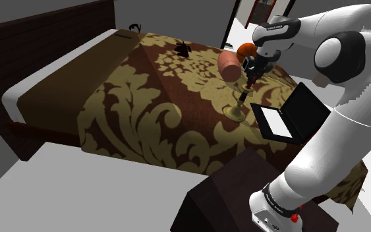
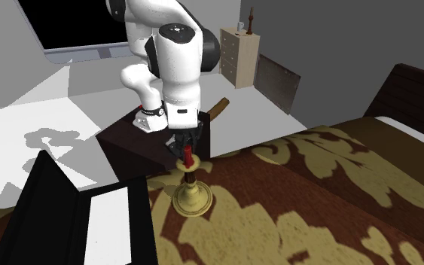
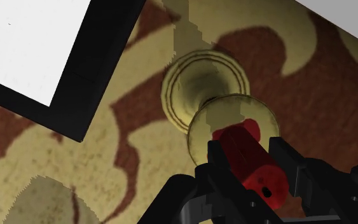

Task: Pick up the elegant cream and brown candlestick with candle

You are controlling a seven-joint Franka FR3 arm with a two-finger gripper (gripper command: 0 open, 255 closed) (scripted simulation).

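The all-black two-finger gripper (image 1: 250, 78) (image 2: 187, 149) (image 3: 250, 156) is clasping the red candle (image 3: 252, 164) (image 2: 188, 159), its fingers (image 3: 217, 159) set narrowly and pressing the candle's two sides. The candle is rising from a gold-coloured, round-footed candlestick (image 1: 235, 112) (image 2: 191, 197) (image 3: 203, 89), which is standing on the brown and gold patterned bedspread (image 1: 144, 112) near the bed's edge. In the shoulder view, an open black laptop with a white panel on its base is sitting at three o'clock from the candlestick's foot, just beside it. A pinkish cylinder (image 1: 229, 66) is resting at twelve o'clock.

Bed (image 1: 144, 112) w/ brown-gold patterned cover is carrying a candlestick (image 1: 236, 112) directly under the gripper (image 1: 250, 83), open laptop (image 1: 302, 109) lying just beside it, pink cylinder (image 1: 229, 66) sitting nearby.
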